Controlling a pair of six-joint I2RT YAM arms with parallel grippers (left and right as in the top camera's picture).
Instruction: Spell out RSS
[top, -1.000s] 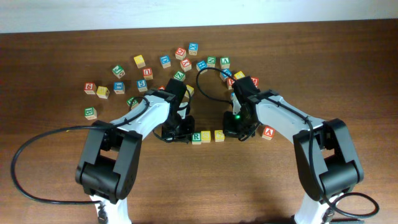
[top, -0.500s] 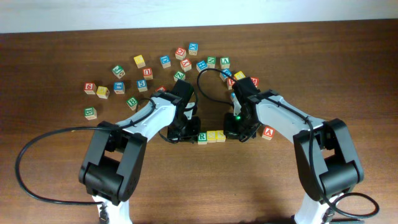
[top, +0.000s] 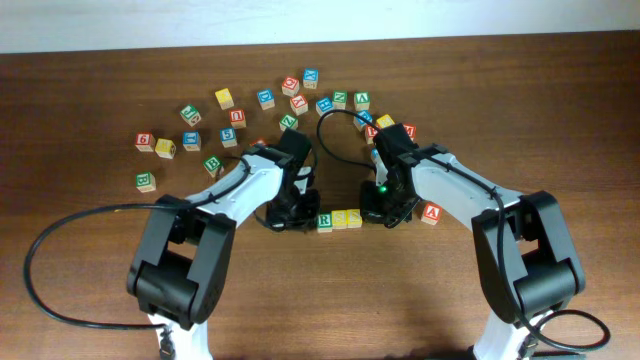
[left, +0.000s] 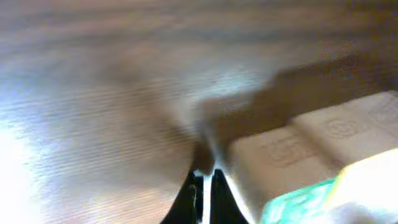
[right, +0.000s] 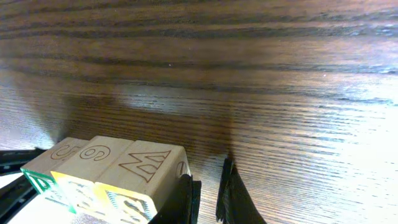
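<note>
Block R (top: 324, 221) touches two yellow blocks (top: 347, 218) in a row.

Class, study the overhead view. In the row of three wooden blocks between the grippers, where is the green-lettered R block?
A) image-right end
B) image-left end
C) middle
B: the green-lettered wooden R block sits at the image-left end, with the middle yellow wooden block and the end yellow wooden block to its right.
</note>
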